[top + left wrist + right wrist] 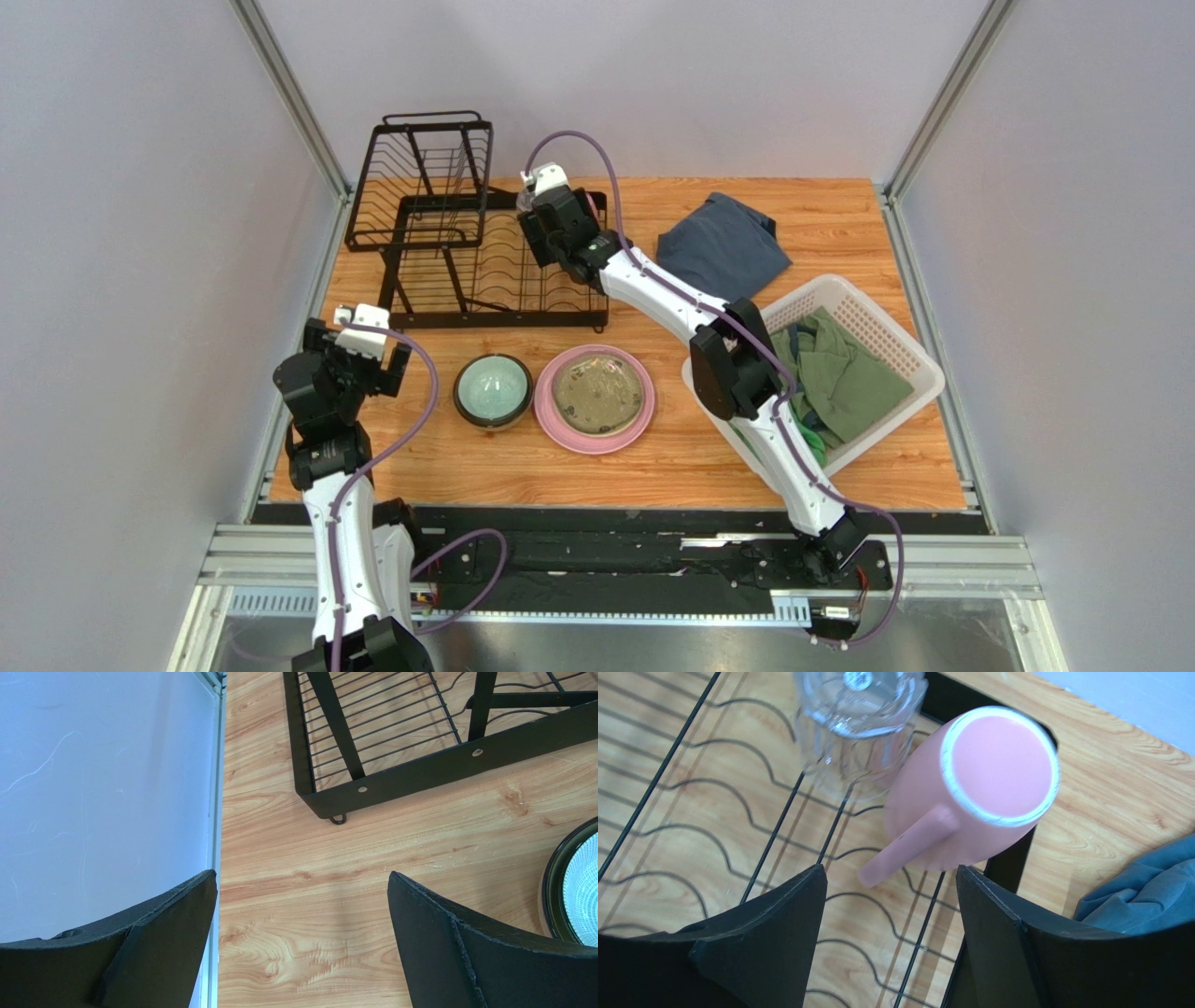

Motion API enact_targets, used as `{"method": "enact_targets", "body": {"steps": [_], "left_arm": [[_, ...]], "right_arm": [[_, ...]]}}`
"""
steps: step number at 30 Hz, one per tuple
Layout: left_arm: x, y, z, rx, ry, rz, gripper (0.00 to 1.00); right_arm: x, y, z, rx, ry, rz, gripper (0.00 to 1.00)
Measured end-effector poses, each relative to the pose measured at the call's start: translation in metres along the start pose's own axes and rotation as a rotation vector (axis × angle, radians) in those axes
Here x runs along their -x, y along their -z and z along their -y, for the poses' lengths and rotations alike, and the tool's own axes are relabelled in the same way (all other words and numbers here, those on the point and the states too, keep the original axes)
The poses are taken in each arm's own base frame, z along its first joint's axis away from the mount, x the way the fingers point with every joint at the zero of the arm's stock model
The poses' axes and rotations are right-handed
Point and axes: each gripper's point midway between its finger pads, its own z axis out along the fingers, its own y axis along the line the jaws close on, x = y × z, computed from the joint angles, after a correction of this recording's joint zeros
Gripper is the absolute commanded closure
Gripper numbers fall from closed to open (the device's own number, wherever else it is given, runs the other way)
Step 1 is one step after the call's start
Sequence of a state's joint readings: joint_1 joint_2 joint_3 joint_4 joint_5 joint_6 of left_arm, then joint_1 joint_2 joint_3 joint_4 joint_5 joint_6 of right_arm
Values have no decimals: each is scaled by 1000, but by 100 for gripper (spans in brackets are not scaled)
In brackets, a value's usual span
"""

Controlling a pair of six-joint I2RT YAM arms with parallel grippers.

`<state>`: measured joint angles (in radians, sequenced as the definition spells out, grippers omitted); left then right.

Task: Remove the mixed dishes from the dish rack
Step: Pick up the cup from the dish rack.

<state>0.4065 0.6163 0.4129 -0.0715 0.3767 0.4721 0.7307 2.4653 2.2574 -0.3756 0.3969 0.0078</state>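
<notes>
Fingertips of right gripper (891, 896) parted to a moderate gap and empty, at bottom centre of the wrist view. Handle of mug (990, 777) just beyond them, slanting down-left toward the gap. Mug inverted and tilted, base up, at the right end of rack (477, 273), close against glass (857, 735) at upper centre; contact not resolvable.

Judged step: pickup of mug. Advisable: advance until handle or body sits squarely between the pads, centre before closing, lift straight off the wires, keep clear of glass to avoid tipping it. Risk: slipping off the slanted handle.

Right arm stretched diagonally toward upper centre of the top view, elbow beside basket (898, 336), wrist pitched down over rack. Cloth (1151, 889) at lower right of the wrist view.

Left gripper (302, 882) spread fully wide, empty, over bare table (302, 938) near a rack corner, bowl (572, 882) at right edge. Left arm folded upright at left of the top view. Bowl and plate (596, 392) already off rack, side by side at centre.
</notes>
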Motion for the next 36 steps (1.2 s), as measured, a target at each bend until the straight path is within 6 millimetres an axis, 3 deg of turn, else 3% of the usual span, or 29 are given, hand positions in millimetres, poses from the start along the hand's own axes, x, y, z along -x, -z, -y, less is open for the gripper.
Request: {"method": "enact_targets", "body": {"steps": [7, 19, 36], "left_arm": [[-1, -1, -3, 17, 3, -4, 1], [4, -2, -10, 47, -7, 17, 1], [-1, -3, -9, 50, -1, 8, 1]], "right_arm": [[7, -15, 12, -37, -36, 43, 32], [-9, -33, 9, -47, -33, 38, 36], [-9, -47, 23, -81, -22, 61, 56]]}}
